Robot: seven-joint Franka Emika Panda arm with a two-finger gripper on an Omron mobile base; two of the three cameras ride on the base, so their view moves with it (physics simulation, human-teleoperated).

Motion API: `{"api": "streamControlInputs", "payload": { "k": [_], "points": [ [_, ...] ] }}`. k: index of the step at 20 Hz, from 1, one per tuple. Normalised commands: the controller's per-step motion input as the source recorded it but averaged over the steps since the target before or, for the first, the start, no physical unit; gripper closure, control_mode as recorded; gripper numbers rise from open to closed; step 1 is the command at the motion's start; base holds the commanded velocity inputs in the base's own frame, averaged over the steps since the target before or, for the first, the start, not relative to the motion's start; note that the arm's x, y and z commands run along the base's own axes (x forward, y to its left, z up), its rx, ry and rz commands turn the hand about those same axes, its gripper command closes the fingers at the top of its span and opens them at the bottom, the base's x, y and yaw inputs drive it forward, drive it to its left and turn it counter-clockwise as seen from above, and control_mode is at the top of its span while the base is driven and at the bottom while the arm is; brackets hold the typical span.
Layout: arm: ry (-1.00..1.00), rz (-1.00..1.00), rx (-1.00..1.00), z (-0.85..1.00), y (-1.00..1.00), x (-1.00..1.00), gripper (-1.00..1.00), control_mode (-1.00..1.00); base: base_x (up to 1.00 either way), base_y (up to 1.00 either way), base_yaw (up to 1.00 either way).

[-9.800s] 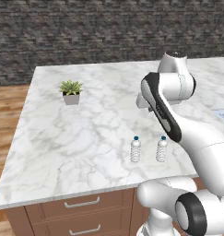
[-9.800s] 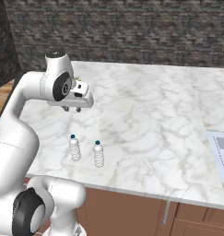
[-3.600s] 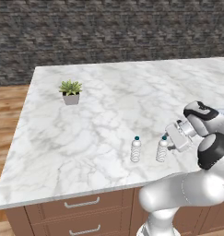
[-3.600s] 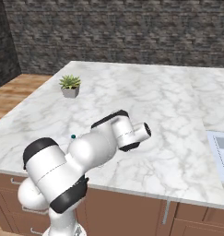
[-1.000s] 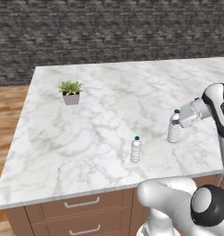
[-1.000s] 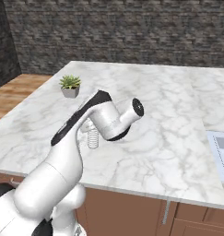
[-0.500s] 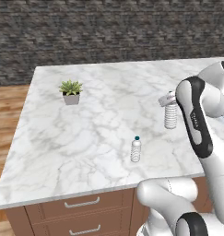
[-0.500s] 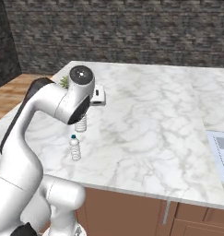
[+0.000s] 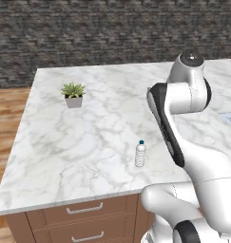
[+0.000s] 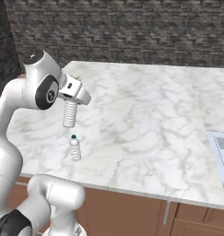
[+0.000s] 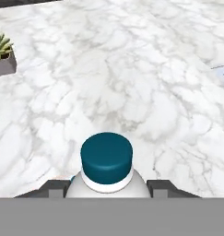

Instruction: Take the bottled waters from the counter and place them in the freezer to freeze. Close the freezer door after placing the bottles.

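Held bottle (image 10: 69, 114): clamped between closed jaws of gripper (image 11: 107, 186), lifted above desk (image 10: 145, 115)'s front edge. Second bottle (image 9: 140, 154): upright near that edge. Advice: carry level, grip firm, toward freezer.

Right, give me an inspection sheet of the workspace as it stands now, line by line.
Surface: white marble counter over wooden drawers.
Job's things: one water bottle held upright in the air above the counter; the second bottle stands upright near the counter's front edge. Freezer: nothing seen.
Clutter: small potted plant toward the far left of the counter.
Gripper: gripper shut on the held bottle just below its teal cap.
Cables: nothing seen.
Surroundings: dark stone wall behind the counter, wooden floor to the left, a pale grey inset at the counter's right edge.
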Motion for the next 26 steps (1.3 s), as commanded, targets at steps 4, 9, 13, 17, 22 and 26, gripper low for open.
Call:
{"api": "streamControlInputs", "payload": {
  "k": [4, 9, 13, 17, 22, 26],
  "points": [
    [0.03, -0.40, 0.00, -0.06, 0.00, -0.06, 1.00, -1.00, 0.00, 0.00, 0.00],
    [-0.03, -0.03, -0.01, -0.02, 0.00, -0.20, 1.00, -1.00, 0.00, 0.00, 0.00],
    [-0.02, 0.24, -0.06, -0.02, 0.00, -0.41, 1.00, -1.00, 0.00, 0.00, 0.00],
    [-0.10, 0.33, -0.08, -0.01, -0.02, -0.45, 1.00, -1.00, 0.00, 0.00, 0.00],
    [-0.21, 0.30, -0.08, -0.01, 0.00, -0.32, 1.00, -1.00, 0.00, 0.00, 0.00],
    [-0.31, 0.09, 0.00, 0.00, 0.00, -0.11, 1.00, -1.00, 0.00, 0.00, 0.00]
  ]
}}
